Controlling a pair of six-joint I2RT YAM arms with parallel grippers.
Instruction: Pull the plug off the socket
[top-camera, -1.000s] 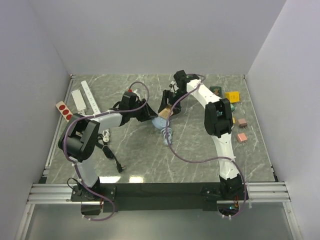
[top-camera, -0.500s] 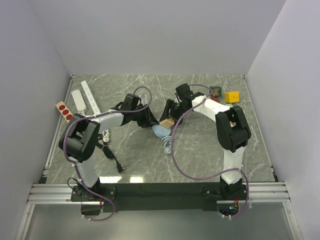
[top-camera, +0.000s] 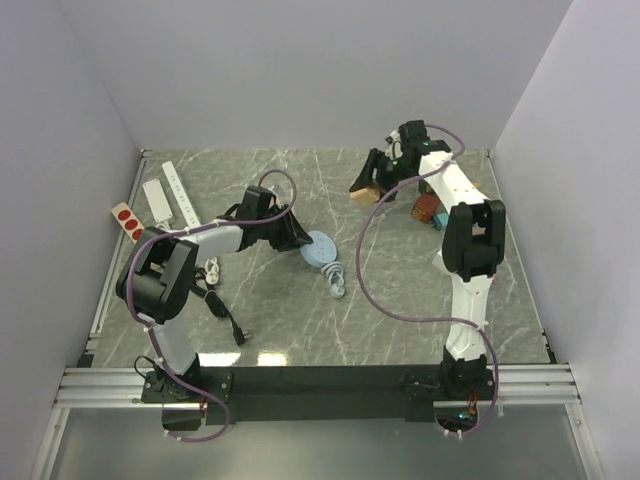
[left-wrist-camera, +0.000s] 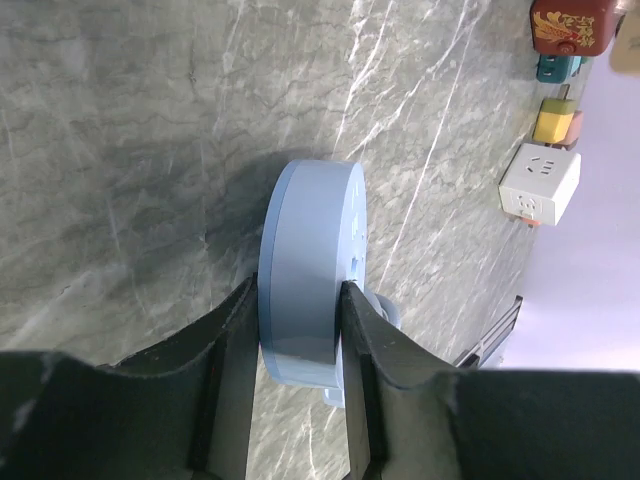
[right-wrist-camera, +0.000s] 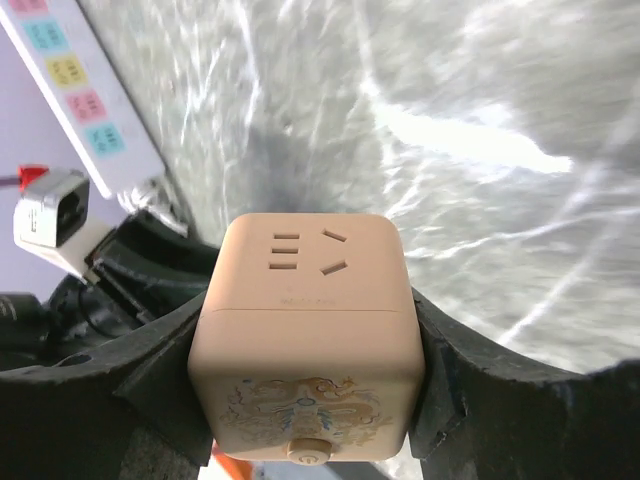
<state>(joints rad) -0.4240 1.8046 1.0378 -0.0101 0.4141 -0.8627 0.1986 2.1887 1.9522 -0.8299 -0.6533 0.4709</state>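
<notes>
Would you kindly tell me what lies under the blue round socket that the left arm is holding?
Only marble table and the socket's shadow show beside the blue round socket. The left fingers cover its lower part, so whether it touches the table is hidden.

the surface (left-wrist-camera: 150, 120) looks like smooth grey white-veined marble with a faint sheen, the round blue socket (left-wrist-camera: 305, 270) and the peach cube adapter (right-wrist-camera: 310, 310) are smooth matt plastic, and the left hand (left-wrist-camera: 298, 300) and right hand (right-wrist-camera: 305, 345) show matt black plastic fingers.
</notes>
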